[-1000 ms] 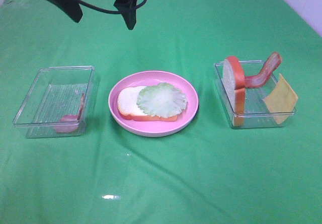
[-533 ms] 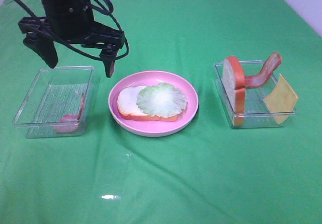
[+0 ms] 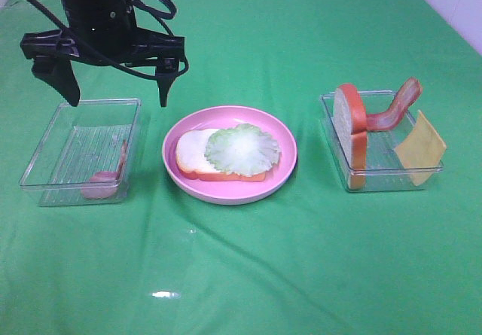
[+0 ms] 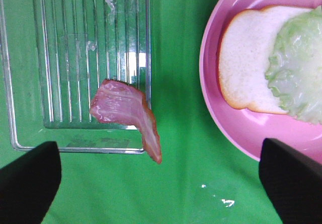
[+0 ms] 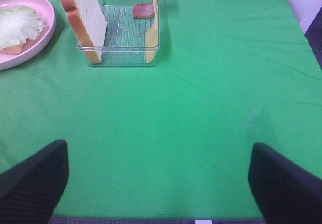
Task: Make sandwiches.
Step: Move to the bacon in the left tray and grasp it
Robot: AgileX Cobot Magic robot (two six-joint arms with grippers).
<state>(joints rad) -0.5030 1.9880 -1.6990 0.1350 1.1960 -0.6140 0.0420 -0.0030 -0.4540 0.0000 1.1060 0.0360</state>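
Resting on a pink plate (image 3: 290,154), a bread slice (image 3: 192,153) topped with lettuce (image 3: 242,148) is shown. A second slice (image 3: 350,124), bacon (image 3: 395,109) and cheese (image 3: 419,148) are propped in the right tray (image 3: 376,178). Above the left tray (image 3: 45,177), with its bacon strip (image 3: 105,175), the left hand (image 3: 118,102) is spread open; the right hand (image 5: 156,153) likewise.

The green tablecloth (image 3: 316,267) is smooth, mostly matt cloth. The left tray (image 3: 98,102) and right tray (image 3: 392,178) are clear, glossy plastic with ribbed floors. The pink plate (image 3: 230,197) looks like smooth, faintly shiny plastic. The bacon strip (image 4: 123,108) has a waxy sheen, and the lettuce leaf (image 4: 297,58) is crinkled.
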